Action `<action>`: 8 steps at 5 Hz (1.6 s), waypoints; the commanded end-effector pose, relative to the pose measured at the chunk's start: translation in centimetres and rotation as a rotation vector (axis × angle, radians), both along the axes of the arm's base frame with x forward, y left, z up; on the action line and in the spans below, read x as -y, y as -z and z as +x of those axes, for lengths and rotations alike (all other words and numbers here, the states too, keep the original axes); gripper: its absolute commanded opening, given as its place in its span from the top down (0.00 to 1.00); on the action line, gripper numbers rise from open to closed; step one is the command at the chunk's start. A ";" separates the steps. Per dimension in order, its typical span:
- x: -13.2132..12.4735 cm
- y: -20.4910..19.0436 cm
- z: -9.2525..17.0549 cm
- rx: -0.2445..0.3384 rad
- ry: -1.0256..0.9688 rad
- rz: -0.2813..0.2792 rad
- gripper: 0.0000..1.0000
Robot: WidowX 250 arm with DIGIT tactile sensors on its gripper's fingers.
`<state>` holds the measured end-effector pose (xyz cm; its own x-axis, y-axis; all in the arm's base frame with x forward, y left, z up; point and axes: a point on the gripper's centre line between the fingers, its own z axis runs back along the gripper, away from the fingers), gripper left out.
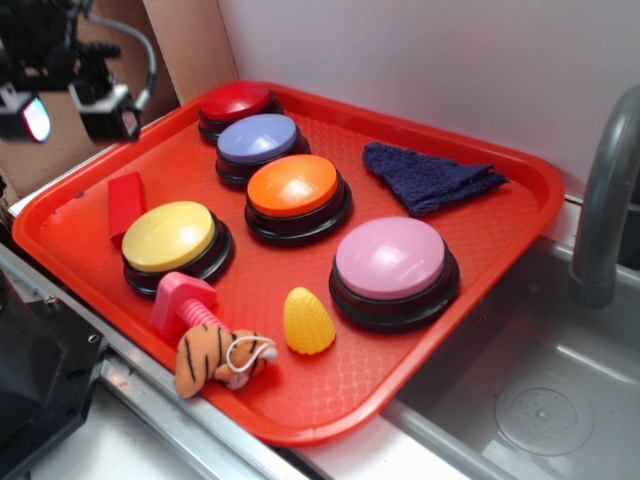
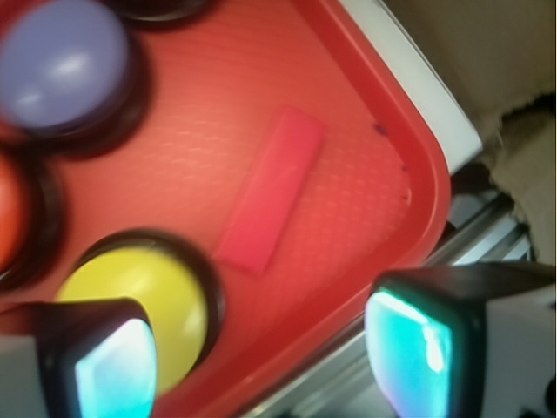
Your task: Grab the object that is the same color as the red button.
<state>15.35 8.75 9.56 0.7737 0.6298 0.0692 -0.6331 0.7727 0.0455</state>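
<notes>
A small matte red block lies on the red tray near its left edge, just left of the yellow button. In the wrist view the red block lies flat, well ahead of the fingertips. The glossy dark-red button stands at the tray's far corner. My gripper hangs high above the tray's left rim, open and empty. Between the two glowing pads of the gripper show part of the yellow button, the tray and its rim.
Purple, orange and pink buttons fill the tray's middle. A blue cloth lies at the back right. A pink screw toy, a toy tiger and a yellow corn sit at the front. A sink and faucet are on the right.
</notes>
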 end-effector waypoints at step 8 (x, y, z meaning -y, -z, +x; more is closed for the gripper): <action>-2.3 2.1 3.1 0.014 0.161 0.082 1.00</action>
